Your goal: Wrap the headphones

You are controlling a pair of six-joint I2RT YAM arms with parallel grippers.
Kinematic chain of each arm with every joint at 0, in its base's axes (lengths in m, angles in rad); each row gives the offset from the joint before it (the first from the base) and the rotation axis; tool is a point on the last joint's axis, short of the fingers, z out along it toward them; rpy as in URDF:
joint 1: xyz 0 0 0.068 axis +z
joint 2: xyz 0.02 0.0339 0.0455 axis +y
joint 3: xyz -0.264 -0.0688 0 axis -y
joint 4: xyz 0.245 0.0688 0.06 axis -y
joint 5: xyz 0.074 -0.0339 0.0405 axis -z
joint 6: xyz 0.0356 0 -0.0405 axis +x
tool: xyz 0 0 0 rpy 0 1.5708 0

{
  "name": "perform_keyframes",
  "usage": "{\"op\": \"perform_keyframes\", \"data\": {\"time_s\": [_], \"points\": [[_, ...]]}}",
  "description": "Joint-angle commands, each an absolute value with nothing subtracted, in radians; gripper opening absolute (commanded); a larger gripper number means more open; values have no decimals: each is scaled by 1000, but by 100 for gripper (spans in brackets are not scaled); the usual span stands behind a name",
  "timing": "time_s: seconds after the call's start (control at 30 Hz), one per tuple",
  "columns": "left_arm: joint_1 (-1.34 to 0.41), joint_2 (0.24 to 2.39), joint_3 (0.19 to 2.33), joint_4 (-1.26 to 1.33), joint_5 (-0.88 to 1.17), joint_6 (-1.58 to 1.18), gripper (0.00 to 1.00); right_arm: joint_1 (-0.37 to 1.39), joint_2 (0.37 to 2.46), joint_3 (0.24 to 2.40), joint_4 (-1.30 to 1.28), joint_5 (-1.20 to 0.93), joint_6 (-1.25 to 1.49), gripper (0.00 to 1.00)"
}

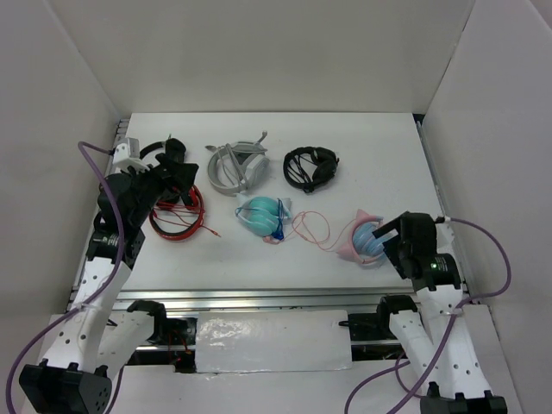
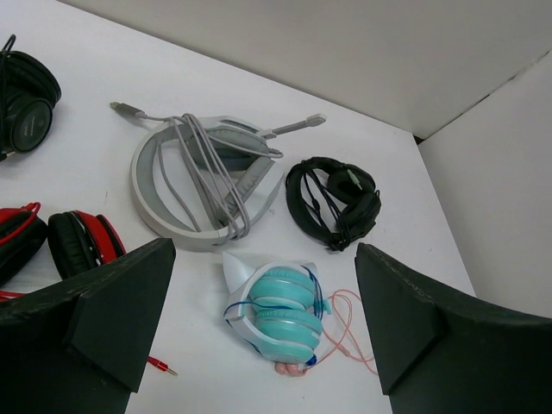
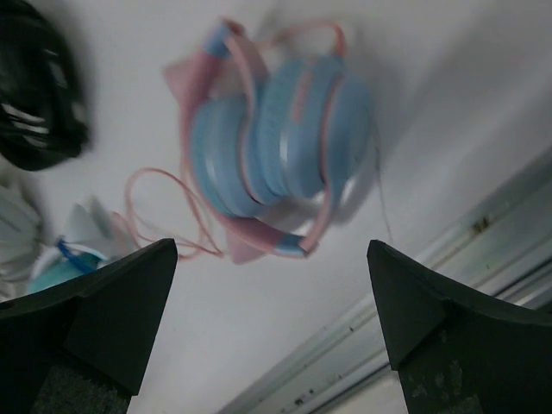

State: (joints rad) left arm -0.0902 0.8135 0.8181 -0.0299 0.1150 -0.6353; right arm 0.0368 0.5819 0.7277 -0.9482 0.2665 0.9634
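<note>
Headphones (image 1: pixel 366 240) on table (image 1: pixel 345 155) just beside wide-spread right hand (image 3: pixel 271 280), cable (image 1: pixel 312 228) slack.

No legible text, label, brand, number or sign is found in any of the three views. The right wrist view is blurred, and no marking on the headphones (image 3: pixel 267 147) can be read there.
</note>
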Motion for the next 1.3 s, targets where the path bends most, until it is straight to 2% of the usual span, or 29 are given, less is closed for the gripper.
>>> {"op": "perform_keyframes", "data": {"time_s": [0.0,0.23,0.37,0.43,0.53,0.73,0.93,1.03,1.27], "points": [[-91,822,836,12,150,-629,99,41,592,660,-1069,147,1101,100],[-91,839,811,55,173,-623,99,41,511,509,-1027,137,1170,90],[-91,859,822,48,172,-617,99,41,581,444,-968,153,1161,81],[-91,862,819,55,170,-617,99,41,606,436,-928,153,1157,81],[-92,865,813,64,178,-618,99,41,643,428,-867,196,1174,71],[-91,867,810,63,170,-609,99,43,687,426,-743,195,1128,63],[-91,880,808,72,172,-603,99,43,678,449,-769,219,1072,69],[-91,896,819,61,175,-592,99,44,649,459,-756,114,1022,72],[-91,899,808,83,184,-589,99,43,562,466,-801,47,997,73]]}}
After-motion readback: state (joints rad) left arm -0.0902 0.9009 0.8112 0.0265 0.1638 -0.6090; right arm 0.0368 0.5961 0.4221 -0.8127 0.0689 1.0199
